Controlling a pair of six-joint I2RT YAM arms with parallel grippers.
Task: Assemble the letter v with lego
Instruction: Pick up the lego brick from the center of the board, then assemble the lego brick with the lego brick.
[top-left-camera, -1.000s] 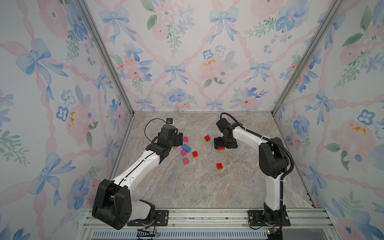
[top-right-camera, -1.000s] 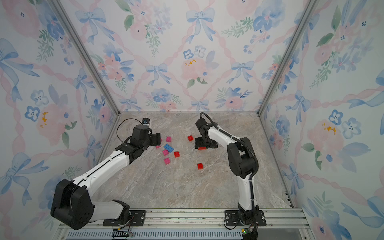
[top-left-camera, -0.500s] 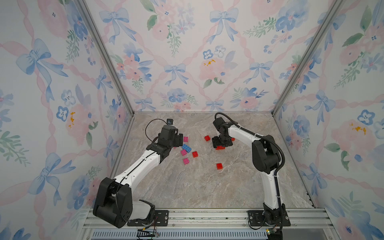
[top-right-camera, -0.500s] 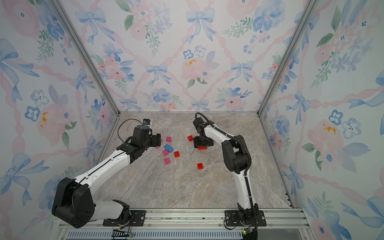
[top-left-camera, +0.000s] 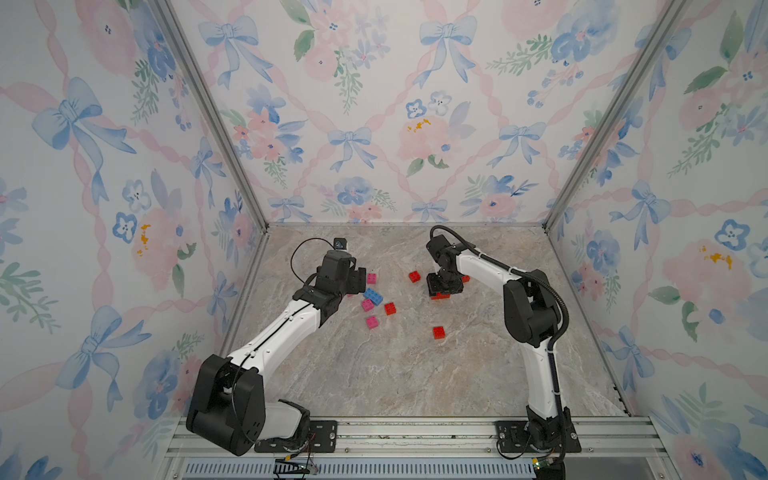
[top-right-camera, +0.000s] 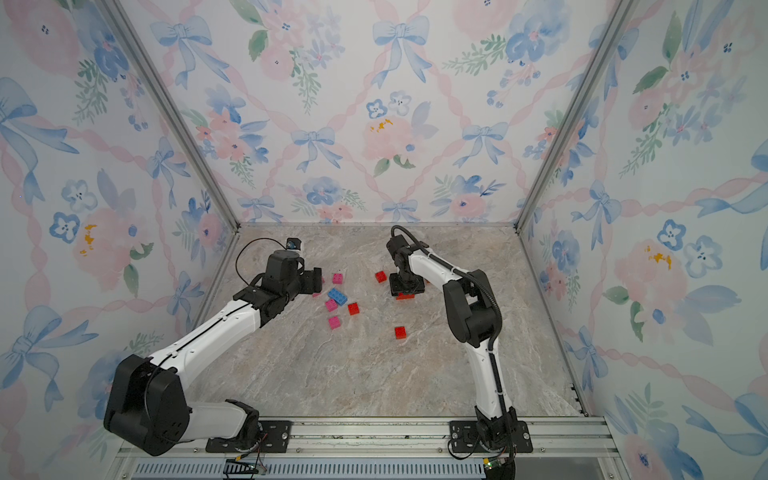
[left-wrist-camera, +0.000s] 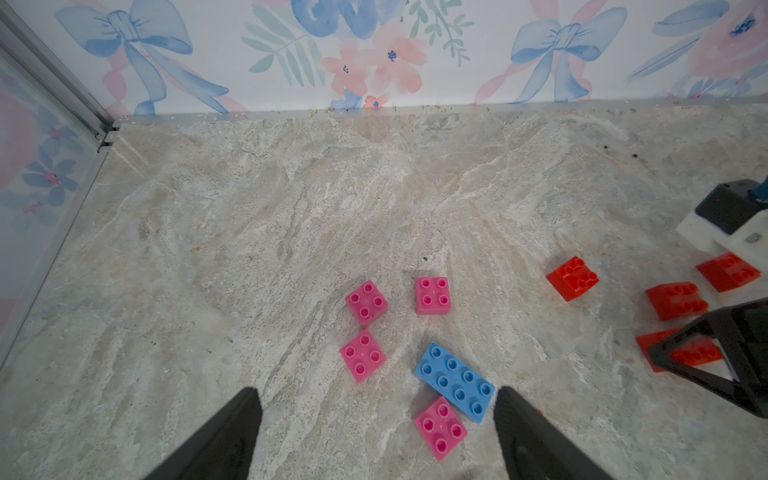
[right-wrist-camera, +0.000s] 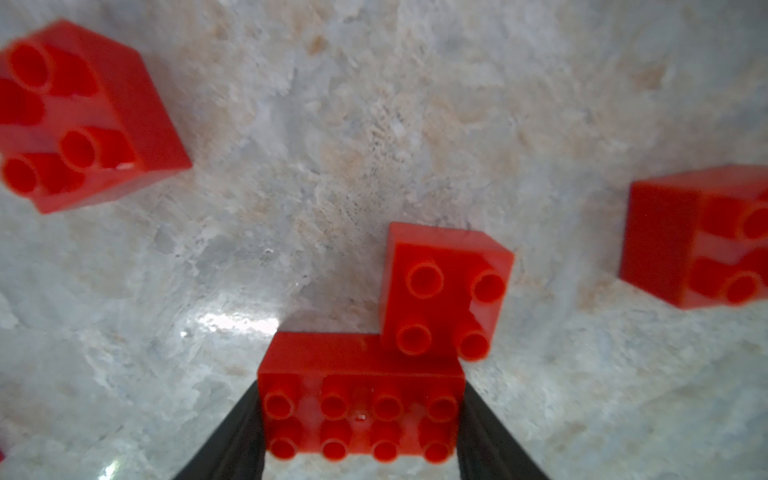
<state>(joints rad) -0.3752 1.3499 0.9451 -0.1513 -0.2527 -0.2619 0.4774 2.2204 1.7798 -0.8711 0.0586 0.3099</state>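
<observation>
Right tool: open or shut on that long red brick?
Shut on it: the right tool has both fingers flat against the ends of the long red brick, with no gap visible.

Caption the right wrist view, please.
Right gripper clamps long red brick, square red brick touching one end; two more red bricks lie apart.

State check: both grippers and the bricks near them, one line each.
left gripper: jaws open, empty
right gripper: jaws shut on long red brick
long red brick: studs up, gripped at both ends
square red brick: studs up, touching the long red brick
blue brick: flat, studs up, loose
pink bricks: four, studs up, loose
</observation>
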